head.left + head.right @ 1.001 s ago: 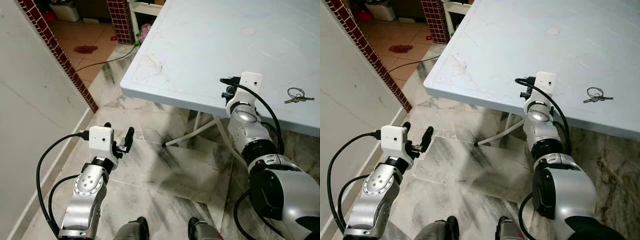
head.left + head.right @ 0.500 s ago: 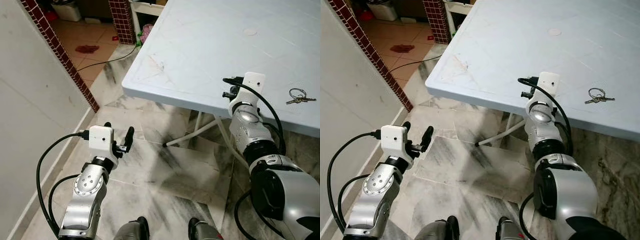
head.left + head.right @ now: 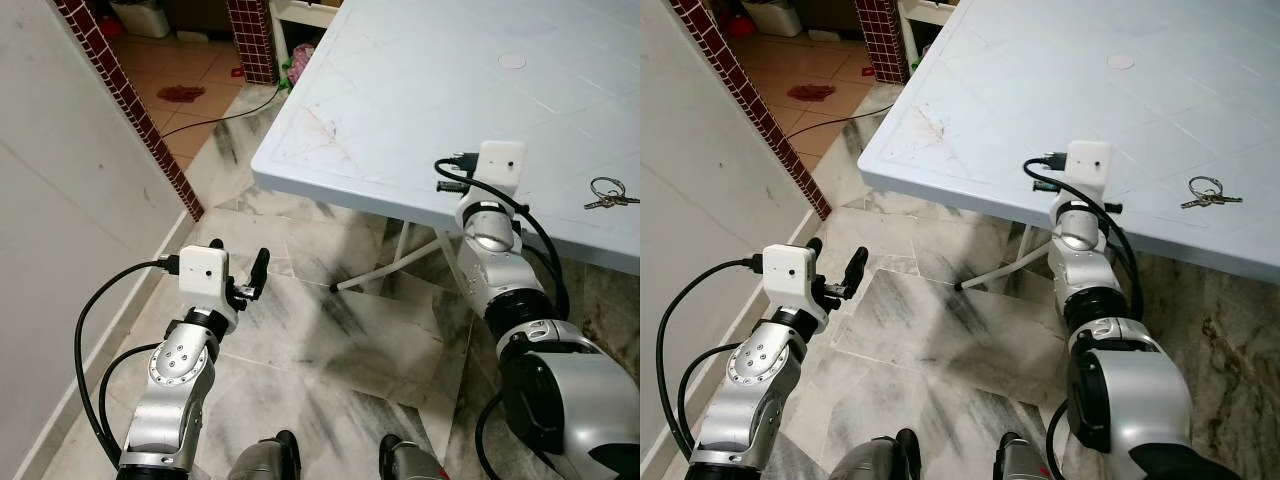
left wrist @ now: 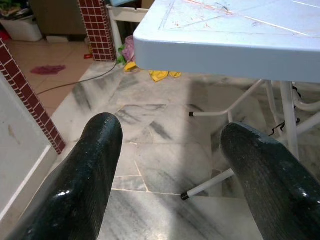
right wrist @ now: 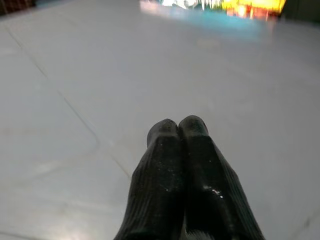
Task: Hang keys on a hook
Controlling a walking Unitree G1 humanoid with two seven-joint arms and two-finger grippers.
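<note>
Two silver arms are seen, each built from rounded metallic segments joined by black rings. A white square camera box is mounted on each wrist, the left one (image 3: 203,277) at lower left of the left eye view, the right one (image 3: 499,168) at right of centre. Black cables are looped from each box back along the forearm. A disc with small screws is set into the left arm's joint (image 3: 179,365). The fingers (image 4: 82,185) are black, glossy and rounded; the right pair (image 5: 172,185) is finely ribbed.

No readable text, label or number appears anywhere.
</note>
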